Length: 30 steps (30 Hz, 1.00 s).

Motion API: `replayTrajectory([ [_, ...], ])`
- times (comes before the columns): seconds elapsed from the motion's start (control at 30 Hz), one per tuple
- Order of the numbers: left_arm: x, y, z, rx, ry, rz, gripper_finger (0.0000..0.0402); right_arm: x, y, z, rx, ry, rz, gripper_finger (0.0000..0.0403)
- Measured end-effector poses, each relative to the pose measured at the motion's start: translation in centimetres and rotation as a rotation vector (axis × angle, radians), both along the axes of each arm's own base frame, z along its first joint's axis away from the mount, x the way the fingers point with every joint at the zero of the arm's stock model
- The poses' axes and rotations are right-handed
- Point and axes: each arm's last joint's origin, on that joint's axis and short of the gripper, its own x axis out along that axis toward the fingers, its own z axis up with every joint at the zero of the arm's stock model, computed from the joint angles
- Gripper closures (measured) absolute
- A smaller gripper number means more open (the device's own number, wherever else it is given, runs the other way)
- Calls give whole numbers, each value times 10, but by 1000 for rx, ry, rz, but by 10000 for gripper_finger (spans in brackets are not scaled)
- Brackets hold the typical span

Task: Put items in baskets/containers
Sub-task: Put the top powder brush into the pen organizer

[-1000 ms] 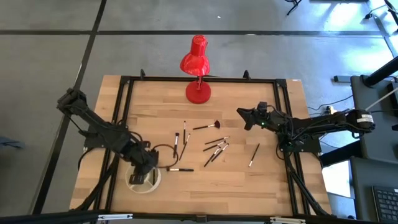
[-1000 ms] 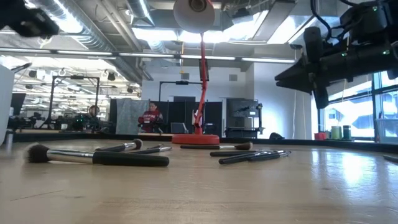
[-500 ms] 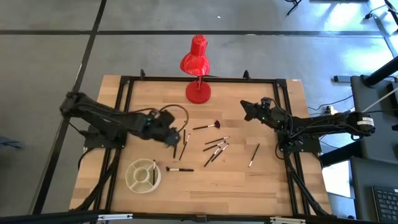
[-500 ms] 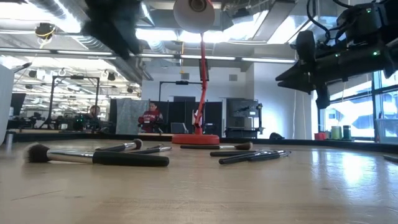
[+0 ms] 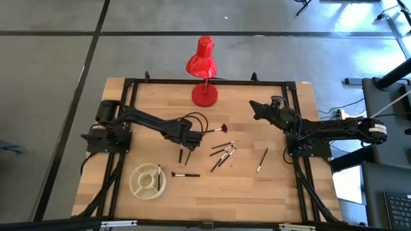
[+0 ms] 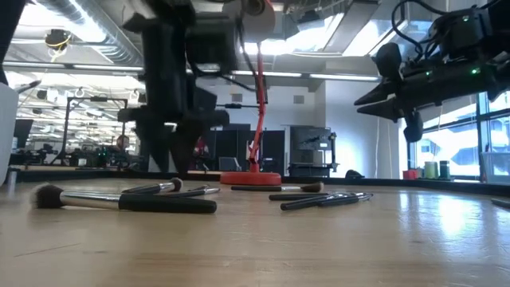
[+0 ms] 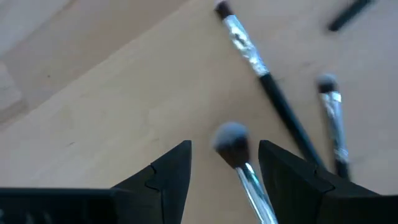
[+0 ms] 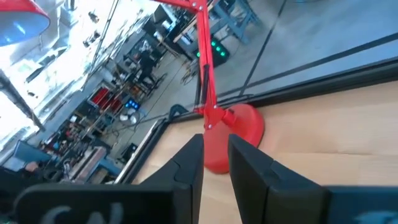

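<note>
Several thin dark-handled brushes lie flat on the wooden table: a pair (image 5: 191, 140), one fan-tipped (image 5: 212, 130), a cluster (image 5: 222, 154), one apart (image 5: 262, 160), and one (image 5: 185, 174) near the dish. The cream divided dish (image 5: 142, 186) holds one brush (image 5: 158, 178). My left gripper (image 5: 185, 142) is open, pointing down just above the pair. In the left wrist view a brush's fluffy head (image 7: 230, 137) lies between its fingers (image 7: 224, 158), and no touch shows. My right gripper (image 5: 257, 110) waits above the table's far right, open by a narrow gap (image 8: 216, 155).
The red desk lamp (image 5: 204, 61) stands with its round base (image 5: 205, 96) at the table's far edge, between the two arms. A black frame (image 5: 128, 115) runs around the table top. Bare wood lies along the near edge, right of the dish.
My left gripper has risen from over the dish at the near left and swung toward the far right, then come down over the brush pair in the middle. The dish it covered now shows with one brush in it. The brushes on the table have stayed put.
</note>
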Motion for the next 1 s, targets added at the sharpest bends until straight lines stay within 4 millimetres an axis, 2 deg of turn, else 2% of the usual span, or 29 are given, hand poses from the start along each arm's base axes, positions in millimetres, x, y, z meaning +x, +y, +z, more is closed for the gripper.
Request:
replayTrajectory([
  [0.2, 4, 3, -18, -4, 46, -1, 221, 0, -3, 0, -6, 7, 46, 329],
  [0.3, 6, 3, -22, 0, 53, 5, 239, 0, -4, 0, -10, 11, 62, 329],
  [0.37, 7, 2, -23, -6, 52, 12, 263, 0, -4, 0, -25, 22, 79, 329],
  [0.6, 2, -1, -15, 37, 35, 24, 387, 0, -4, 3, -111, 52, 117, 329],
  [0.67, 1, -2, -2, 55, 31, 16, 391, 0, -4, 4, -125, 58, 117, 329],
  [0.8, -18, -20, 51, 195, -13, 31, 390, 0, -4, 4, -142, 73, 118, 329],
  [0.9, -46, -44, 95, 311, -149, 70, 391, 0, -4, 4, -153, 83, 119, 329],
  [1.0, -82, -75, 121, 336, -249, 39, 393, 0, -4, 3, -164, 94, 131, 329],
])
